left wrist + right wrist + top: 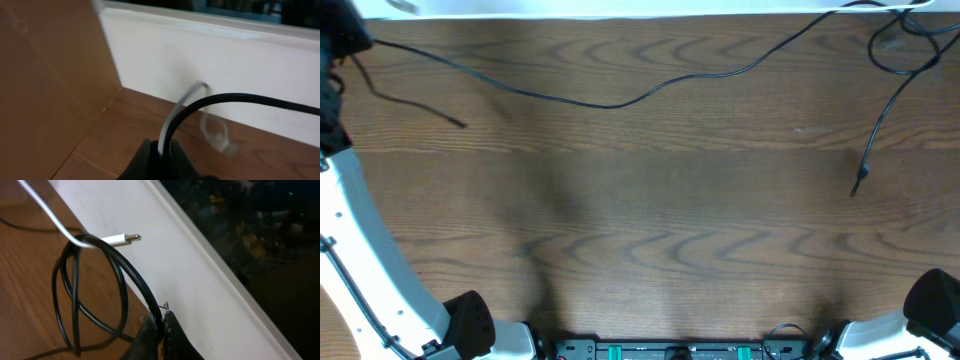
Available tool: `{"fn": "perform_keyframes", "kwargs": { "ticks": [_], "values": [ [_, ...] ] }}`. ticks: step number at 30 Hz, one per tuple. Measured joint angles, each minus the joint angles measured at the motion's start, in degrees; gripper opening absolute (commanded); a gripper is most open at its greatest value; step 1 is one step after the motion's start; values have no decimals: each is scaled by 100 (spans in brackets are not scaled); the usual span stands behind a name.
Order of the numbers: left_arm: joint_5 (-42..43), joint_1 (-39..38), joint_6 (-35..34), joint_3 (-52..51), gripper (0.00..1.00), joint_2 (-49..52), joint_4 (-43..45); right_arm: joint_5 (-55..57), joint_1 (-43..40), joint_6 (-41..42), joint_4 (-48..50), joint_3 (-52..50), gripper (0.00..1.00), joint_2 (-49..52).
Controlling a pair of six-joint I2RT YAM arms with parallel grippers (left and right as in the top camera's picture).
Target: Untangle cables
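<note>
My left gripper (161,150) is pressed together on 2 cords at once. The white cable (186,95) and the black cable (260,98) both come up out of its closed fingertips side by side. From there the white cable arches up toward the white panel (165,55) at the far edge of the table (60,110), then droops in a blurred curl above the wood. The black cable bends off to the right, lifted clear of the surface.

My right gripper (161,322) is also clamped, on the black cable only. That cable rises from the fingers into a standing loop (135,282). The white cable crosses the top of the loop, and its plug (125,238) points right, toward the panel.

From overhead, neither pair of fingertips shows clearly. The black cable runs from the far left corner, sags toward the middle of the table and climbs to the far right corner. A loose tail (420,105) hangs in the air at the left. At the right, a few loops hang a strand down to a plug end (860,183). I cannot tell whether the black is 1 cord or 2.
</note>
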Motion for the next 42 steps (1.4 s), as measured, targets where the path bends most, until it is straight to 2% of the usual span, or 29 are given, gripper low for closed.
{"fn": "perform_keyframes", "kwargs": {
  "ticks": [8, 15, 16, 18, 20, 31, 42],
  "values": [
    [22, 608, -308, 0, 8, 0, 125, -17, -601, 68, 0, 0, 1, -50],
    [155, 804, -426, 0, 8, 0, 203, -179, -1513, 74, 70, 0, 1, -245],
    [162, 835, -446, 0, 8, 0, 203, -225, -1604, 76, 81, 0, 1, -267],
    [229, 866, -470, 0, 17, 0, 203, -387, -1770, 92, 90, 0, 1, -315],
    [365, 874, -529, 0, 17, 0, 208, -516, -1803, 116, 92, 0, 1, -332],
    [1438, 745, -850, 0, 17, 2, 284, -979, -1403, 195, 114, 0, 1, -334],
    [1768, -1001, -938, 0, 17, 2, 273, -1051, -138, 214, 101, 0, 1, -321]
  ]
}}
